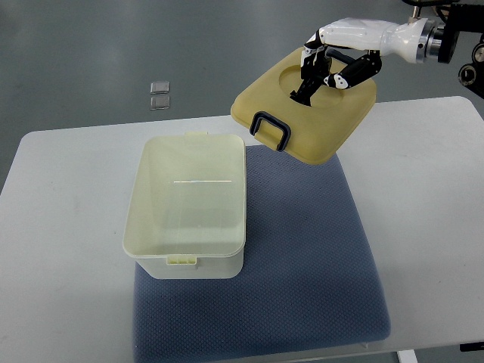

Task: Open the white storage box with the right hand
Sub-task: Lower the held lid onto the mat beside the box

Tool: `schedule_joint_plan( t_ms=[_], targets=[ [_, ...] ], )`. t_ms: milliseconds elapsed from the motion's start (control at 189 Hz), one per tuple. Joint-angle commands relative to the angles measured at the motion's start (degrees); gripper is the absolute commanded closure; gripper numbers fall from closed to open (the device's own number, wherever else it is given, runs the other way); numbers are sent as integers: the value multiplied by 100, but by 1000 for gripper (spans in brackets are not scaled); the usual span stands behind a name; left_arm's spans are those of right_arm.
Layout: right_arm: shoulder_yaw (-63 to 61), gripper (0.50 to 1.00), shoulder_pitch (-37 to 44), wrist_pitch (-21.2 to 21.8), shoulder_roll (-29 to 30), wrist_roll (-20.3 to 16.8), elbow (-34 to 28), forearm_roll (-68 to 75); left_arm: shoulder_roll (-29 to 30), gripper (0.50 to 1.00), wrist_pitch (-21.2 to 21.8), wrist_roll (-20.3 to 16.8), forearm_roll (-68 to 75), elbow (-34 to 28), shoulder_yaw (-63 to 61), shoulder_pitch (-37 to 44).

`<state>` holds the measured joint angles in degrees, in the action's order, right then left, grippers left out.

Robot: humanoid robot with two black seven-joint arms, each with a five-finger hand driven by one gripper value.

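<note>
At one o'clock, the right robot hand (327,72) pinches the lid (305,106) (black-handled) aloft — the white storage box (187,208) sits uncovered.

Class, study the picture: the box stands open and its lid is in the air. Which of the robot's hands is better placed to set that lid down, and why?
The right. The right hand already grips the lid, tilted above the table beyond the open box. No left arm shows.

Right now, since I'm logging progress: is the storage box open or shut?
Open. The white storage box stands lidless and empty on the mat, while the right hand holds its lid tilted, off to the side.
</note>
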<state>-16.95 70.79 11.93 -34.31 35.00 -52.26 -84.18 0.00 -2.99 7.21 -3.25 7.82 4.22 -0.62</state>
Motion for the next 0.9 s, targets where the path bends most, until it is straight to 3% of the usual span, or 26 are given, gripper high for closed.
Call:
schedule_joint_plan(
  t_ms=[0, 433, 893],
  targets=[
    [7, 1000, -241, -164, -15, 0, 6, -1, 0, 500, 1, 0, 0, 0, 0, 0],
    [95, 1000, -1014, -621, 108, 0, 243, -1, 0, 500, 1, 0, 0, 0, 0, 0],
    [104, 1000, -1665, -762, 390, 0, 243, -19, 0, 500, 1, 0, 0, 0, 0, 0]
  ],
)
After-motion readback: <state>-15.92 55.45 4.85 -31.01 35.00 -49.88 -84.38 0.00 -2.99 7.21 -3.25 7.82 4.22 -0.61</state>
